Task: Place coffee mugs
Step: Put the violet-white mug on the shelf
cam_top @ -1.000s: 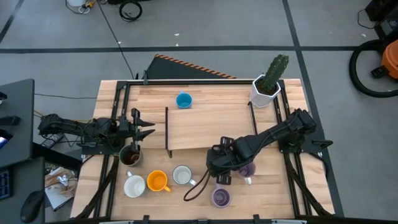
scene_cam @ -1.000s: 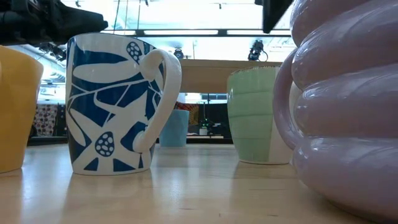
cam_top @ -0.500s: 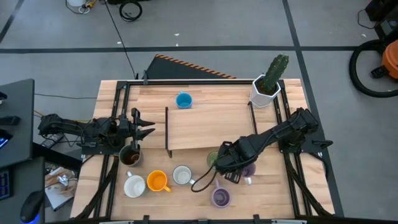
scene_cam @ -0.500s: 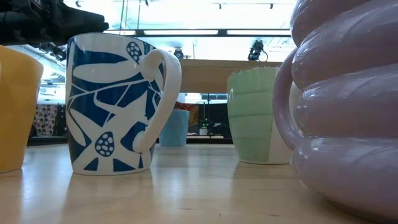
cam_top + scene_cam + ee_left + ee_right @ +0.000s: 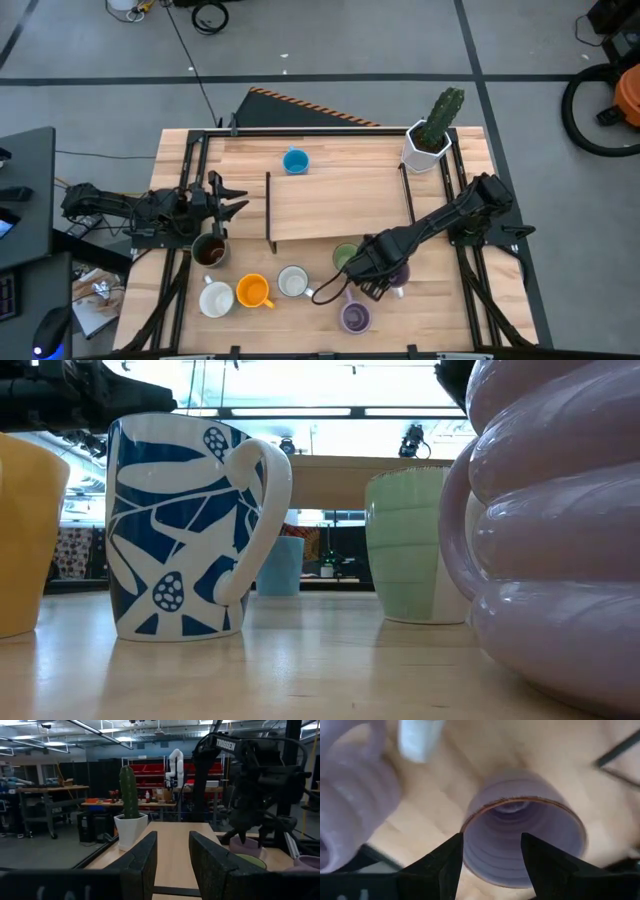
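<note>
Over the last second the right hand (image 5: pixel 372 272) has slid away from the front-centre cluster of mugs toward the right side of the wooden surface (image 5: pixel 340 160). Where it earlier covered the green mug (image 5: pixel 345 257), that mug now shows clear beside it. The hand now hovers over a purple mug (image 5: pixel 398 273), its fingers spread apart and gripping nothing. In the right wrist view the two dark fingers frame the mug's open mouth (image 5: pixel 522 840) from above. This suggests the arm is lining up its next pick, with no mug yet lifted.

The left hand (image 5: pixel 228 197) waits at the left edge of the surface, fingers open and empty, just behind a dark brown mug (image 5: pixel 210 252).

The other mugs stand along the front: a white mug (image 5: pixel 216 298), an orange mug (image 5: pixel 253 291) and a white and grey mug (image 5: pixel 292 282) in a loose row, and a second purple mug (image 5: pixel 355 317) nearest the front edge. A plain blue mug (image 5: pixel 295 161) stands alone near the back. A low wooden shelf (image 5: pixel 335 205) with a thin black frame sits in the middle. A white pot holding a green cactus (image 5: pixel 432 132) stands at the back right corner.

The purple mugs are glossy and ribbed in rounded stacked rings, with a thin brown rim. From table height, one mug (image 5: pixel 180 525) is smooth glazed white with bold blue leaf shapes and a looped handle. The green one (image 5: pixel 410 545) is pale, matte and faintly ridged.
</note>
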Robot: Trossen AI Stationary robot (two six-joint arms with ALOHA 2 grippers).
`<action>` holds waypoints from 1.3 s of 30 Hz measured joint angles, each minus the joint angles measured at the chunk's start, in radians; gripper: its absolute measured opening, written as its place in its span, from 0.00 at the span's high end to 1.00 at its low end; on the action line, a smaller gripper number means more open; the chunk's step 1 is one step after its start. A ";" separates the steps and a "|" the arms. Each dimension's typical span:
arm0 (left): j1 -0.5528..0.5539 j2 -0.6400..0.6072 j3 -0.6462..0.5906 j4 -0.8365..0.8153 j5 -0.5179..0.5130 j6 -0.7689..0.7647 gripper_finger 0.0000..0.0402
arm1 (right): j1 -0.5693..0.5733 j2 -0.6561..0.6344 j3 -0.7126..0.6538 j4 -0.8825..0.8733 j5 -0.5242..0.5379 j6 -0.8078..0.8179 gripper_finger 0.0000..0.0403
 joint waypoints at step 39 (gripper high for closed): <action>0.000 0.000 0.000 0.012 0.000 -0.001 0.71 | 0.069 -0.063 -0.169 0.144 0.089 0.045 0.54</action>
